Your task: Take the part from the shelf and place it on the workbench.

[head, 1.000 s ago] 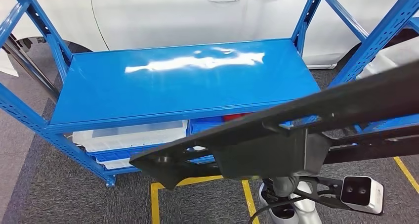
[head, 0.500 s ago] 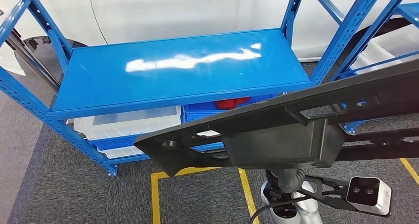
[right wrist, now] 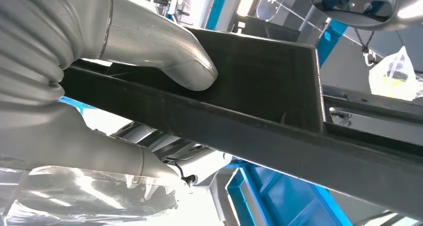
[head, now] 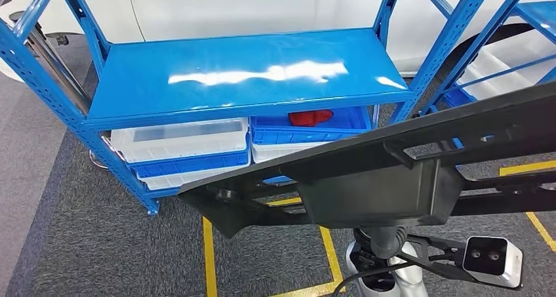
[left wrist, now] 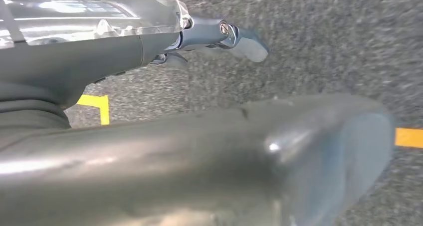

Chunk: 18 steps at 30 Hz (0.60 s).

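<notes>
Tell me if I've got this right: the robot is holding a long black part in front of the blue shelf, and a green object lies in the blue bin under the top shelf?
Nearly. The object in the blue bin is red, not green, as the head view shows. The rest stands: the right hand grips the long black part before the blue shelf.

Part (head: pixel 380 179): long black plastic panel — flat, ribbed, with slots and a boxy middle section.
Pose: held level-to-tilted across the lower head view, off the shelf (head: pixel 236 74).
Grip: right hand (right wrist: pixel 100 81) clasps its edge, thumb pressed on top — fingers beneath.
</notes>
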Each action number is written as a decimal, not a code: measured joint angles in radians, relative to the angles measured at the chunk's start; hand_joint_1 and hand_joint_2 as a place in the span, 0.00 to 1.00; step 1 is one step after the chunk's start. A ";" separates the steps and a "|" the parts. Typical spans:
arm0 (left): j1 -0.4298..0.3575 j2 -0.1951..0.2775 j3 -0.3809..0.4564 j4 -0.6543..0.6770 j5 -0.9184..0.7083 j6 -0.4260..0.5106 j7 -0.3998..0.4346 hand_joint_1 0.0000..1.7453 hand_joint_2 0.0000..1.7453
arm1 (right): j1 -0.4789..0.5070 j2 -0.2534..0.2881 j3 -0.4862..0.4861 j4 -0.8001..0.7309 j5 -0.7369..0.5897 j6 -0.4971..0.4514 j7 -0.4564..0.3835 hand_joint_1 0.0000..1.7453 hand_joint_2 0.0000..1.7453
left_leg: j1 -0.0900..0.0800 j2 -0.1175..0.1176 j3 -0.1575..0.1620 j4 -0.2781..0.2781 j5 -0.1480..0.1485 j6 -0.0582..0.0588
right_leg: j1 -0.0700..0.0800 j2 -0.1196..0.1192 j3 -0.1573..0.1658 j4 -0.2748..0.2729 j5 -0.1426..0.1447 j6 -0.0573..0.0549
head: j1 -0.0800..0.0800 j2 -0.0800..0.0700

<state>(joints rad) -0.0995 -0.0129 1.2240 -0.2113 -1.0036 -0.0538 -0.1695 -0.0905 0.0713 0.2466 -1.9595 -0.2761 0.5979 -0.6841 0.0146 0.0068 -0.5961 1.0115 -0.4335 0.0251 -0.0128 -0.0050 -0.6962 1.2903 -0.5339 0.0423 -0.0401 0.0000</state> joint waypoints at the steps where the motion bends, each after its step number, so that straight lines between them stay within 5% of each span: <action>1: 0.000 0.000 0.000 0.000 -0.001 0.001 0.001 0.00 0.00 | 0.003 0.000 -0.001 -0.001 -0.002 0.008 0.000 1.00 1.00 | -0.001 0.000 -0.013 0.001 0.009 -0.002 | 0.002 0.000 0.045 -0.047 0.027 -0.006 | 0.000 0.000; 3: 0.001 -0.003 0.000 0.000 0.001 0.008 0.006 0.00 0.00 | 0.007 0.000 -0.006 -0.002 -0.004 0.031 0.000 1.00 1.00 | -0.004 -0.001 -0.031 0.002 0.024 -0.008 | 0.008 0.000 0.157 -0.202 0.031 -0.026 | 0.000 0.000; 5: 0.001 -0.007 0.000 0.000 0.004 0.018 0.012 0.00 0.00 | 0.008 0.000 -0.017 -0.002 -0.002 0.056 0.000 1.00 1.00 | -0.001 0.001 -0.034 -0.001 0.039 -0.019 | 0.017 -0.001 0.217 -0.299 0.009 -0.042 | 0.000 0.000; 8: 0.001 -0.007 0.000 0.000 0.005 0.029 0.019 0.00 0.00 | 0.013 0.001 -0.034 -0.001 0.007 0.078 0.000 1.00 1.00 | 0.001 0.002 -0.038 0.004 0.043 -0.038 | 0.015 -0.002 0.216 -0.322 0.030 -0.059 | 0.000 0.000; 10: 0.001 -0.008 0.000 0.000 0.005 0.031 0.024 0.00 0.00 | 0.016 0.004 -0.041 0.000 0.014 0.083 0.000 1.00 1.00 | 0.000 0.000 -0.066 0.072 -0.017 -0.045 | 0.009 -0.004 0.207 -0.333 0.051 -0.068 | 0.000 0.000; 12: 0.002 -0.009 0.000 0.000 0.005 0.031 0.027 0.00 0.00 | 0.020 0.008 -0.046 0.001 0.022 0.082 0.000 1.00 1.00 | 0.000 -0.001 -0.107 0.195 -0.101 -0.048 | 0.010 -0.005 0.191 -0.332 0.064 -0.071 | 0.000 0.000; 14: 0.002 -0.009 0.000 0.000 0.005 0.030 0.028 0.00 0.00 | 0.026 0.009 -0.049 0.004 0.028 0.080 0.000 1.00 1.00 | 0.000 -0.001 -0.121 0.274 -0.127 -0.052 | 0.010 -0.006 0.174 -0.325 0.072 -0.068 | 0.000 0.000; 16: 0.002 -0.009 0.000 0.000 0.005 0.029 0.028 0.00 0.00 | 0.028 0.009 -0.052 0.006 0.029 0.079 0.000 1.00 1.00 | 0.002 -0.001 -0.065 0.215 -0.089 -0.054 | 0.009 -0.006 0.160 -0.315 0.076 -0.064 | 0.000 0.000; 18: 0.002 -0.009 0.000 0.000 0.004 0.027 0.028 0.00 0.00 | 0.029 0.010 -0.053 0.007 0.029 0.079 0.000 1.00 1.00 | 0.004 -0.001 0.024 0.079 -0.053 -0.052 | 0.009 -0.006 0.148 -0.300 0.075 -0.057 | 0.000 0.000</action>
<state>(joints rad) -0.0979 -0.0218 1.2238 -0.2112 -0.9994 -0.0272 -0.1416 -0.0613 0.0809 0.1937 -1.9528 -0.2469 0.6770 -0.6840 0.0184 0.0058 -0.5723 1.0909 -0.4865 -0.0270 -0.0038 -0.0115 -0.5481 0.9908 -0.4593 -0.0150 -0.0401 0.0000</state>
